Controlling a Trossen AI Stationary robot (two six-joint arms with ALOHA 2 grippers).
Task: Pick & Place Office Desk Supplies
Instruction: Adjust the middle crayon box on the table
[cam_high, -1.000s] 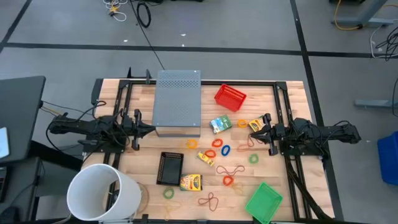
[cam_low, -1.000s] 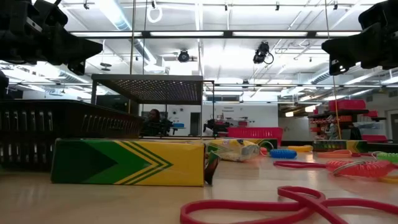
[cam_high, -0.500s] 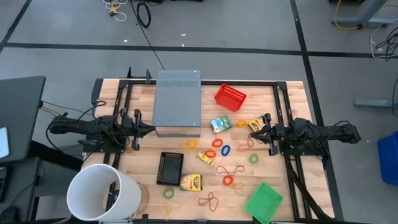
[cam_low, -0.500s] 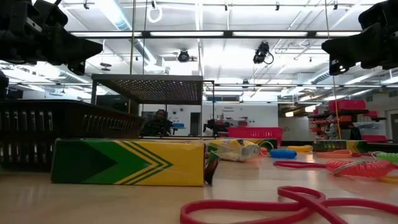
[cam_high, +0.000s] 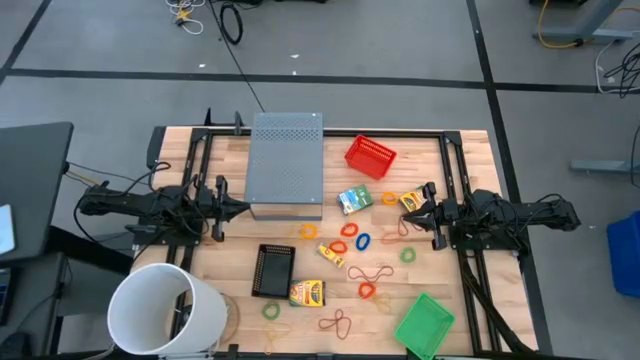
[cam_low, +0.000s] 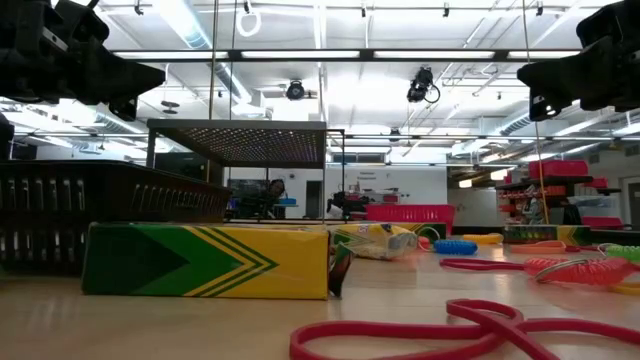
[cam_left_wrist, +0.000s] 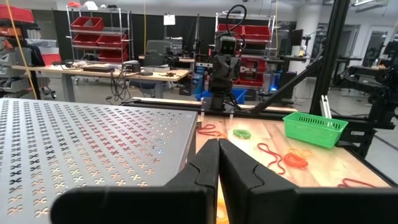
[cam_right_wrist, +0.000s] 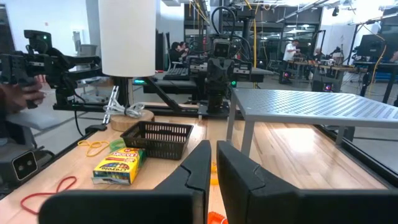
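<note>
Several yellow-and-green crayon boxes lie flat on the wooden table: one (cam_high: 307, 293) near the front, also seen close up in the low view (cam_low: 205, 260), one (cam_high: 330, 254) mid-table, one (cam_high: 355, 200) and one (cam_high: 410, 200) farther back. Rubber-band loops in red (cam_high: 366, 290), blue (cam_high: 362, 241), orange (cam_high: 308, 231) and green (cam_high: 407, 255) are scattered among them. My left gripper (cam_high: 245, 208) hovers shut beside the grey stand's near edge. My right gripper (cam_high: 411, 210) hovers shut just next to the rightmost crayon box. Neither touches anything.
A grey perforated stand (cam_high: 286, 165) fills the centre-back. A red basket (cam_high: 370, 156) sits behind, a black basket (cam_high: 272, 270) and a green basket (cam_high: 424, 325) toward the front, and a large white bucket (cam_high: 165, 310) at the front-left corner. A person's hand (cam_right_wrist: 12, 93) shows beyond the table.
</note>
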